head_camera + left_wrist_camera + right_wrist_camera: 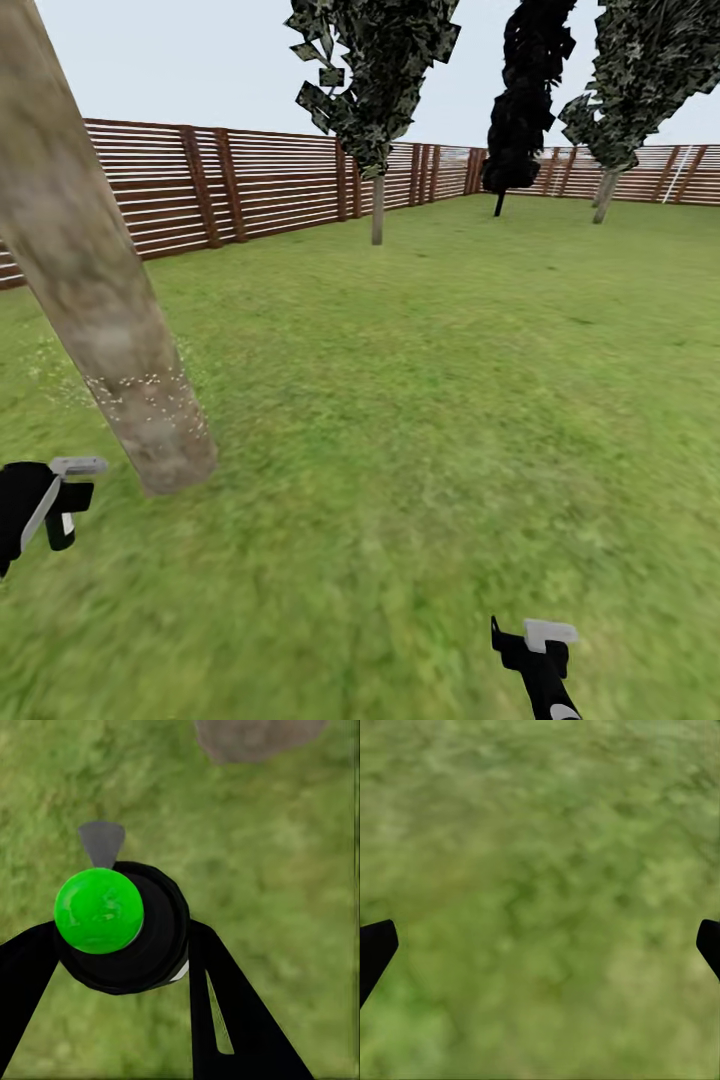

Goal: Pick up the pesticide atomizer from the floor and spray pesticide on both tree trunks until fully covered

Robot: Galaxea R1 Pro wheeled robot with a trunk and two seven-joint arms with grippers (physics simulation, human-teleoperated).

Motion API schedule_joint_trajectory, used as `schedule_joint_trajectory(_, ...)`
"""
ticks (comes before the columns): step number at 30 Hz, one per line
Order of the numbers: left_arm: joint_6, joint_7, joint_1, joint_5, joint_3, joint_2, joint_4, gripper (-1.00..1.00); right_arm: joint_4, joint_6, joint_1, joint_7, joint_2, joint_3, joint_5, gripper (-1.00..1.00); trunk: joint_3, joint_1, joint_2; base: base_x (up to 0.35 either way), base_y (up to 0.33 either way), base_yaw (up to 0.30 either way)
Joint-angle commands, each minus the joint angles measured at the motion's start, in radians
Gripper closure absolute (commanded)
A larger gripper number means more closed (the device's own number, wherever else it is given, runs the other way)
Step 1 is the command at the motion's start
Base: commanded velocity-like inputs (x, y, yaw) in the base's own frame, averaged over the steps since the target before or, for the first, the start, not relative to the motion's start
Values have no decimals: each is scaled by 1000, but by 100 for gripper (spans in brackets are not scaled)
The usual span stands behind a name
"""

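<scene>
Green and black plastic, the pesticide atomizer [112, 926] sits clamped between the fingers of the left end effector [124, 967], low at the robot's left and close by the nearest tree trunk [100, 290]. It looks rigid, smooth and probably light; holding it round the black body beneath the green cap seems soundest. White specks of pesticide [150, 395] dot the trunk's lower part. The right end effector [540, 945] hangs spread wide and empty over the grass floor [420, 400].
</scene>
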Motion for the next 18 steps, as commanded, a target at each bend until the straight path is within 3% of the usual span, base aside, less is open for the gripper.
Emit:
schedule_joint_trajectory(1,3,-4,0,-7,3,-4,-1,100,0,-3,0,-1,0,8,-10,-100,-1,0,0,-125,0,66)
schedule_joint_trajectory(3,-9,-7,2,-5,3,-6,8,100,0,-3,0,-1,0,8,-10,-100,-1,0,0,-258,0,26)
schedule_joint_trajectory(7,-265,-65,3,0,0,-4,225,100,0,-3,0,-1,0,8,-10,-100,-1,0,0,-336,0,2)
schedule_joint_trajectory(9,-378,-179,3,-9,-6,-4,307,100,0,-3,0,-1,0,8,-10,-100,-1,0,0,-343,0,0)
schedule_joint_trajectory(10,-476,-286,3,-27,-9,-4,359,100,0,-3,0,0,0,8,-9,-100,-1,0,0,-343,0,0)
schedule_joint_trajectory(11,-536,-357,3,-55,-11,-4,386,100,0,-3,0,0,0,8,-9,-100,-1,0,0,-343,0,0)
schedule_joint_trajectory(12,-623,-479,4,-131,-12,-4,412,100,-1,-3,0,2,-1,9,-7,-100,-1,0,0,-343,0,0)
schedule_joint_trajectory(14,-713,-641,4,-216,-12,-5,423,100,-5,-3,0,12,-1,62,69,-100,-1,0,0,-276,0,0)
schedule_joint_trajectory(15,-741,-722,4,-249,-12,-5,424,100,-8,-1,0,22,0,130,152,-100,-1,0,0,-91,0,0)
schedule_joint_trajectory(16,-754,-775,5,-274,-12,-7,424,100,-16,0,0,32,2,188,225,-100,-1,0,0,-37,0,0)
schedule_joint_trajectory(17,-759,-795,7,-294,-15,-8,424,100,-39,2,0,54,2,212,264,-100,-1,0,0,-19,0,0)
schedule_joint_trajectory(18,-762,-811,9,-322,-28,-18,425,100,-104,20,0,164,2,227,309,-100,-1,0,0,-8,0,0)
